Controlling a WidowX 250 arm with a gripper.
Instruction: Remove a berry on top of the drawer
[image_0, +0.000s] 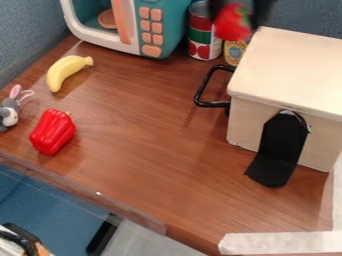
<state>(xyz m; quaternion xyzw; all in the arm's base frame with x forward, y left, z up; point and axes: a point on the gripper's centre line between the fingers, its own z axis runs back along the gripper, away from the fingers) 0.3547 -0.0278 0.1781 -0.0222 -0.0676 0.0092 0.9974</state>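
One rounded red berry (231, 24) pinched in black hand (239, 11) | boxy cream drawer (294, 67) | curved, smooth banana (65, 71)

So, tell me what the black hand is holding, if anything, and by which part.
A rounded red berry, seemingly by its upper part, in the hand; exact contact can't be told.

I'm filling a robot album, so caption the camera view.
A black gripper holds a red berry near a boxy cream drawer on a brown wooden table.
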